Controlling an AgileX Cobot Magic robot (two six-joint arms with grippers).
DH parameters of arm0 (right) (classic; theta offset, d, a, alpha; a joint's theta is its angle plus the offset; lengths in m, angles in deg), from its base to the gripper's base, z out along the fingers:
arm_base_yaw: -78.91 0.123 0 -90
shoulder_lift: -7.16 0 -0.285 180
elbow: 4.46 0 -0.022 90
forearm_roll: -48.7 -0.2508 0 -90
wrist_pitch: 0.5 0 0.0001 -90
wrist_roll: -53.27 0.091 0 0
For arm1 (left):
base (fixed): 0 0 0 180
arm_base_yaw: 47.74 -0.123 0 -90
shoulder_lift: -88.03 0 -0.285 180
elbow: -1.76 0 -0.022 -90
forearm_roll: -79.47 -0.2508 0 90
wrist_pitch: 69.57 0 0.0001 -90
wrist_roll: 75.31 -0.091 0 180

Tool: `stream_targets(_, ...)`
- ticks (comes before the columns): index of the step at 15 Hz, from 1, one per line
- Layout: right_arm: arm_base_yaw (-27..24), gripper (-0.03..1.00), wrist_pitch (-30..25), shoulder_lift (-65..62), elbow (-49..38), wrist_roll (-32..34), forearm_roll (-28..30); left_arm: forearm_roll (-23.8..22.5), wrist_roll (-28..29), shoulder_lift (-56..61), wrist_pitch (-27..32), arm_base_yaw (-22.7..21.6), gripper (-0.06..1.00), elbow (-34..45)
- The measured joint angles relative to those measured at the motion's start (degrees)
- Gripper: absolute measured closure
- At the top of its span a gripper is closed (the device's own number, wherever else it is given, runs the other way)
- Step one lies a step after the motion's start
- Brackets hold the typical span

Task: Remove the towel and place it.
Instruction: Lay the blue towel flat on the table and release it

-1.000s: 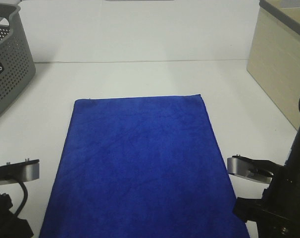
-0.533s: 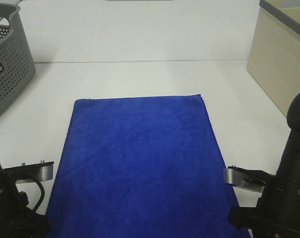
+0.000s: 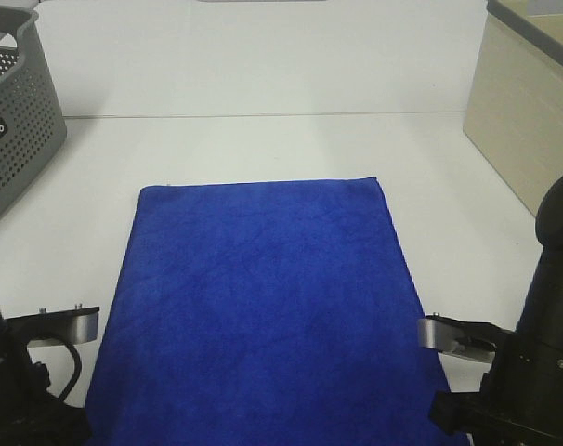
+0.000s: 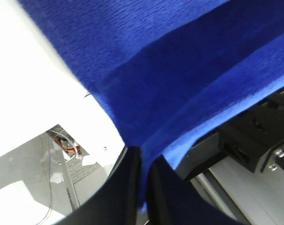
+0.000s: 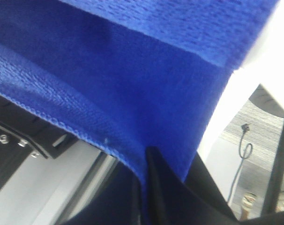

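Observation:
The deep blue towel point(image 3: 258, 297) lies spread flat on the white table point(image 3: 263, 144), its near edge hanging over the front edge. A tiny white tag point(image 3: 173, 185) shows at its far left corner. In the left wrist view my left gripper point(image 4: 144, 183) is shut on the towel's edge point(image 4: 179, 70). In the right wrist view my right gripper point(image 5: 145, 185) is shut on a fold of the towel point(image 5: 132, 84). In the high view both sets of fingers are hidden; only the left arm point(image 3: 31, 390) and right arm point(image 3: 518, 372) show at the towel's near corners.
A grey perforated basket point(image 3: 12, 121) stands at the far left of the table. A light wooden box point(image 3: 528, 121) stands at the far right. The white wall rises behind the table's back edge.
Over the last second my left arm moved in toward the towel's near left corner and my right arm shifted slightly left and down. The towel's far part has not moved.

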Motion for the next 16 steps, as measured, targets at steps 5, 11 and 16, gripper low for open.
stream_targets(5,-0.1,0.6,-0.3,0.0,0.0,0.0,0.6,1.8,0.0,-0.1,0.1,0.0,0.53,0.0)
stream_targets(11,-0.1,0.3,-7.2,0.0,3.5,-0.4,0.5,3.1,0.1,1.8,5.2,0.0,0.31,-2.8)
stream_targets(16,-0.1,0.3,-10.5,0.1,16.4,0.1,1.9,1.6,1.7,3.2,6.8,0.0,0.31,-12.4)
